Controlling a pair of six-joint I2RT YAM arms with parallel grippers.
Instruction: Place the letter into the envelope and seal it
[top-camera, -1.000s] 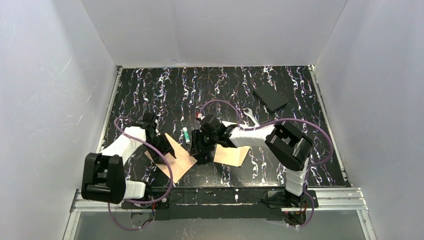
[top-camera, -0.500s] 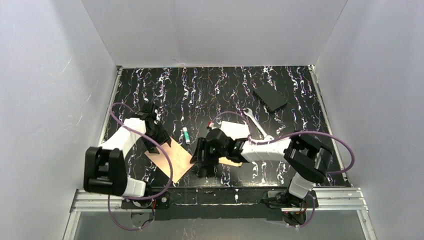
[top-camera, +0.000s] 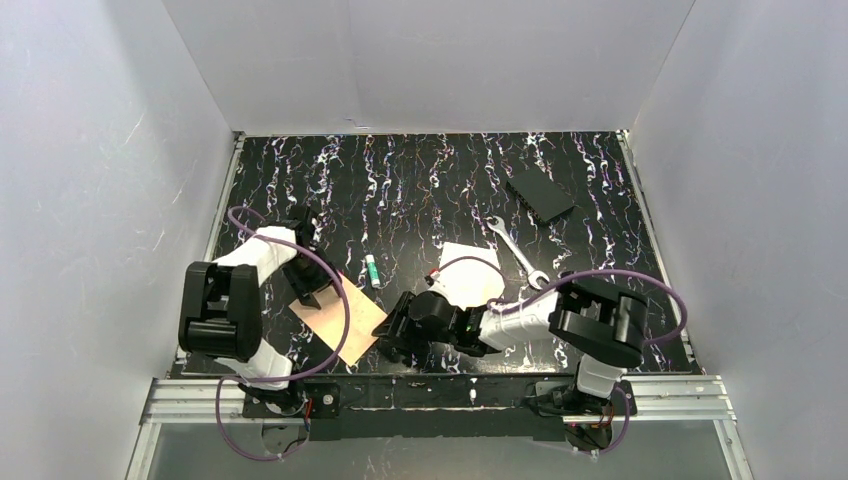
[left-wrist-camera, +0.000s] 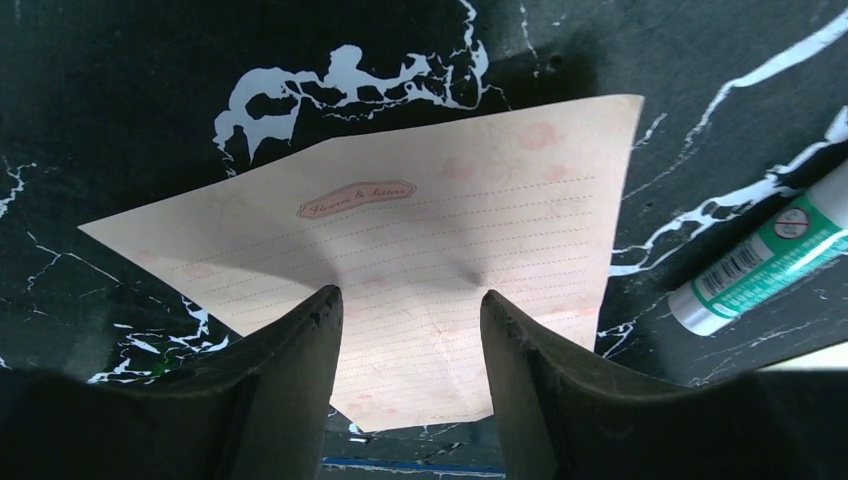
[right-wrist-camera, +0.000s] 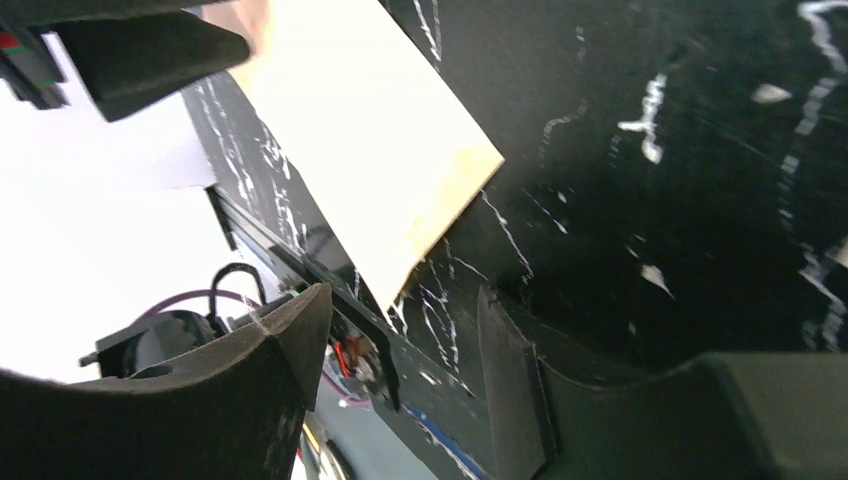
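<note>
The tan lined letter lies flat near the front left of the table. My left gripper is open, and both fingertips press down on the letter, dimpling the sheet. The white envelope lies right of centre, and my right arm covers its near edge. My right gripper is open and empty, low over the table just right of the letter's near corner. It does not touch the letter.
A green-and-white glue stick lies just beyond the letter and also shows in the left wrist view. A wrench lies beyond the envelope. A black flat block sits at the back right. The table's front edge is close to my right gripper.
My right gripper swung down toward the front edge, leaving the envelope exposed behind the arm. My left gripper moved onto the letter, which now lies flat.
</note>
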